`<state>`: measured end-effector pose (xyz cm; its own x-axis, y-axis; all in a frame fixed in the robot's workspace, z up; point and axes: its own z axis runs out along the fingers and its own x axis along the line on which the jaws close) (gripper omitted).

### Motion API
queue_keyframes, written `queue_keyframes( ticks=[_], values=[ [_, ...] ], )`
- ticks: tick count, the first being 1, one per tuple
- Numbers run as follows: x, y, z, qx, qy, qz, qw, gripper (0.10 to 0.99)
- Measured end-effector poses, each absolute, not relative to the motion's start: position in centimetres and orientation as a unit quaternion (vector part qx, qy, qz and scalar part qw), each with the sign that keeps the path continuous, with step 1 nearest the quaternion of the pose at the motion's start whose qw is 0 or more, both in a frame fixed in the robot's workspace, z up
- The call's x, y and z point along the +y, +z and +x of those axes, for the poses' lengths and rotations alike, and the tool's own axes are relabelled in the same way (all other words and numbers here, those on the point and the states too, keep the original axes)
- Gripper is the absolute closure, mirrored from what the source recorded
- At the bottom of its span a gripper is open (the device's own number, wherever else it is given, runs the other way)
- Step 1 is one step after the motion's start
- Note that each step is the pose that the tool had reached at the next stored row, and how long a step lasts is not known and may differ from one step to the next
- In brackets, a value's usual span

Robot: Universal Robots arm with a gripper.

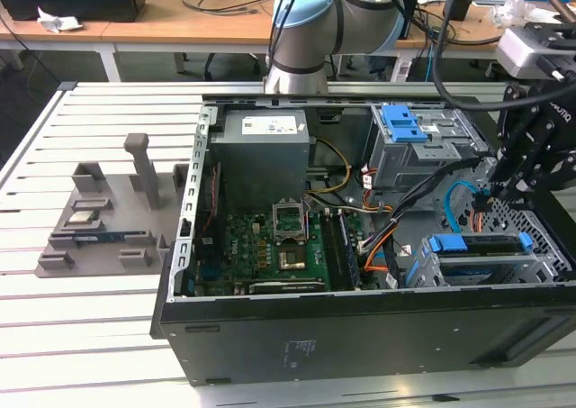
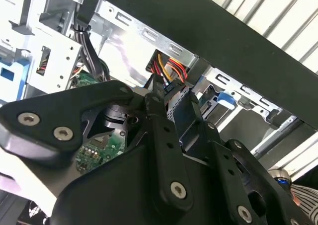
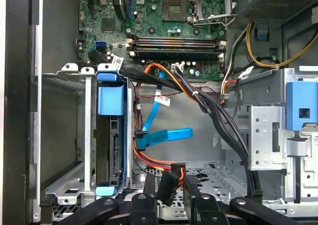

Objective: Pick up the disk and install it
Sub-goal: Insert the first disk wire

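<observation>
Black fingers (image 3: 171,197) are part open around a black cable connector (image 3: 166,185) with red and orange wires, low inside the open computer case (image 1: 270,336). Just beside it, the disk (image 3: 112,135) sits in its blue frame, slotted upright in the lower drive cage (image 3: 64,135). Beyond lie a blue data cable (image 3: 164,135), then the motherboard (image 3: 164,16). Case rests on a slatted bench (image 1: 72,336).

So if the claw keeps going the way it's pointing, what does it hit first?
Probably the black cable plug between the claw's tips, then the orange wires beyond it, beside the disk; depth is unclear.
</observation>
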<state>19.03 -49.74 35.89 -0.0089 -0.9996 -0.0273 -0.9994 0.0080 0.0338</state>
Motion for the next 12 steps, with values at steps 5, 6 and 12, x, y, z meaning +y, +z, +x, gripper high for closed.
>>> queue_keyframes(
  ticks=[5,6,12],
  values=[
    [-49.74,35.85,19.03,-0.71,-0.022,0.704,0.002,0.725],
    [-49.74,35.84,19.03,-0.71,-0.022,0.704,0.002,0.741],
    [-49.74,35.82,19.03,-0.71,-0.022,0.704,0.002,0.922]
  ],
)
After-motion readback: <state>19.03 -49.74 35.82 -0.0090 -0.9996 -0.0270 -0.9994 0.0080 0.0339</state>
